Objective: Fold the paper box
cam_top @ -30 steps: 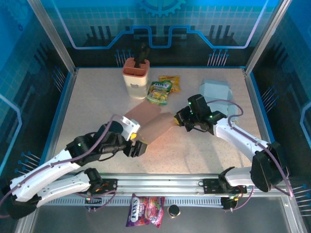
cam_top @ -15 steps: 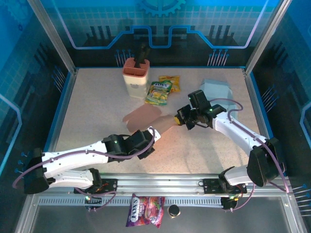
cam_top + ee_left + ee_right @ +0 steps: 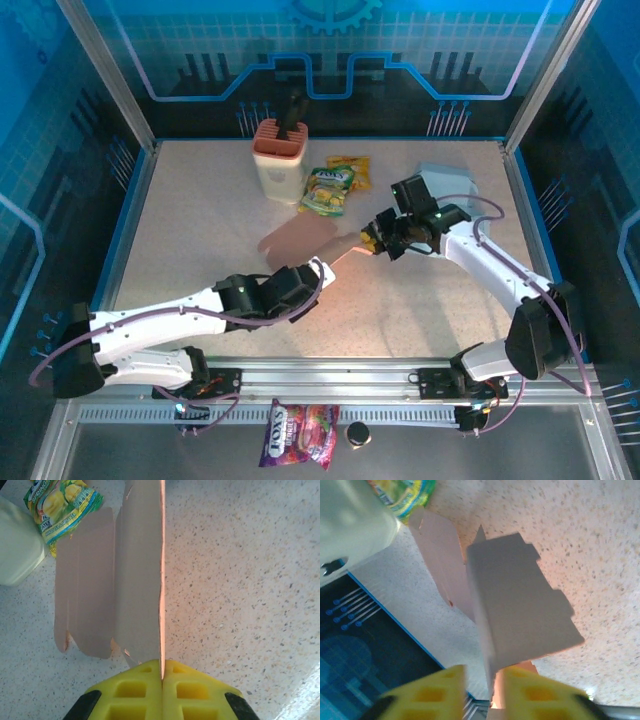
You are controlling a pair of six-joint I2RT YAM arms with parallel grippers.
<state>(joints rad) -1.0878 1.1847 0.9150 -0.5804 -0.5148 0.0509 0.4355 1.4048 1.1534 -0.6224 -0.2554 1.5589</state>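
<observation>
The paper box [image 3: 300,240] is a flat brown cardboard blank lying mid-table, its right end lifted. My left gripper [image 3: 318,272] is shut on the blank's near edge. In the left wrist view the yellow fingers [image 3: 137,680] pinch the card's thin edge between them, and the blank [image 3: 125,580] stretches away from them. My right gripper [image 3: 372,241] stands at the blank's right end with its jaws apart. In the right wrist view a raised panel [image 3: 520,610] runs down into the gap between the yellow fingers [image 3: 540,690], close to the right one.
An orange-and-white holder [image 3: 279,160] stands at the back, with candy packets [image 3: 330,188] beside it. A pale grey folded box [image 3: 445,185] sits at the back right. Another candy bag [image 3: 298,432] lies below the front rail.
My left gripper has closed onto the blank's near edge. My right gripper, shut on the blank's right end before, has parted its jaws. The blank has shifted slightly to the right.
</observation>
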